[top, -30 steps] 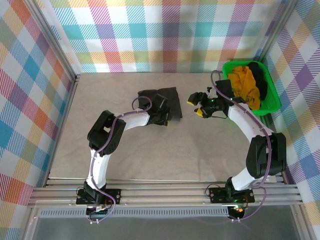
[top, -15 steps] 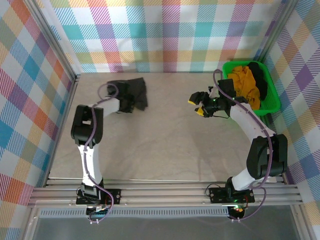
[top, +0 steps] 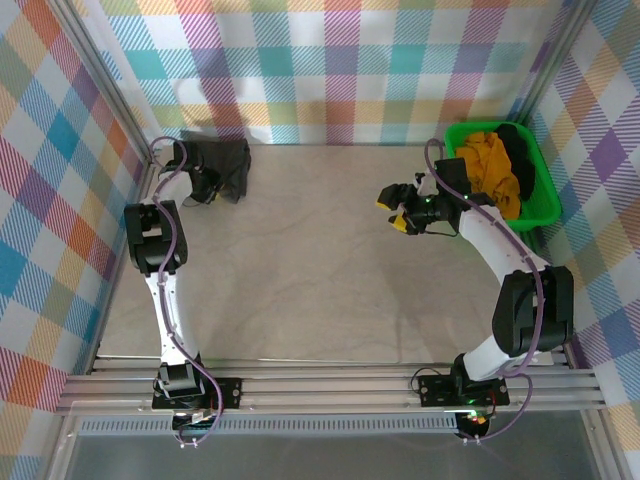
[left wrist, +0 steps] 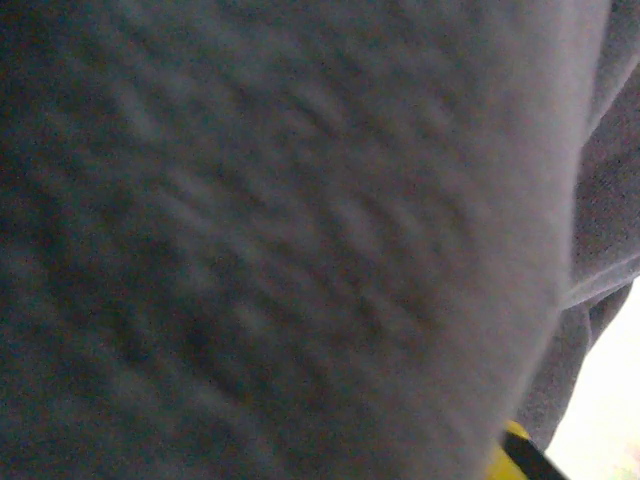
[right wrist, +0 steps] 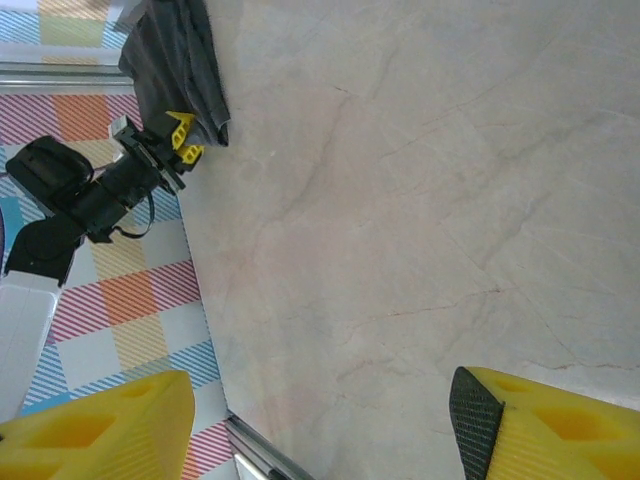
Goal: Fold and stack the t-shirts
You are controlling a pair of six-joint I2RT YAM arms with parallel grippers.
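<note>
Nearest, over the right half of the table (top: 320, 290), the right gripper (top: 393, 212) hangs with nothing in it. In its own wrist view the two yellow fingers (right wrist: 100, 430) stand wide apart over bare surface.

Further away, in the far left corner, lies the charcoal t-shirt (top: 228, 165). It is a folded, roughly square packet against the checked wall, without a clear long axis. The left gripper (right wrist: 186, 140) touches its near edge, so the cloth lies to both sides of the fingers and a little farther than them. In the left wrist view grey fabric presses close against the lens, and one yellow fingertip (left wrist: 510, 455) shows at the bottom. Whether these jaws pinch the cloth or only rest against it, I cannot tell. The left arm is clearly the nearer one to this shirt; the right gripper is well apart from it, across the table.

On the far right stands the green basket (top: 546, 195), which holds a mustard-yellow shirt (top: 490, 160) and a black shirt (top: 520, 165), both unfolded.

One second ago the charcoal shirt lay near the middle of the table with the left arm bent over it. Now the arm is stretched out and the shirt has been swept to the corner. The right gripper has almost not moved.
</note>
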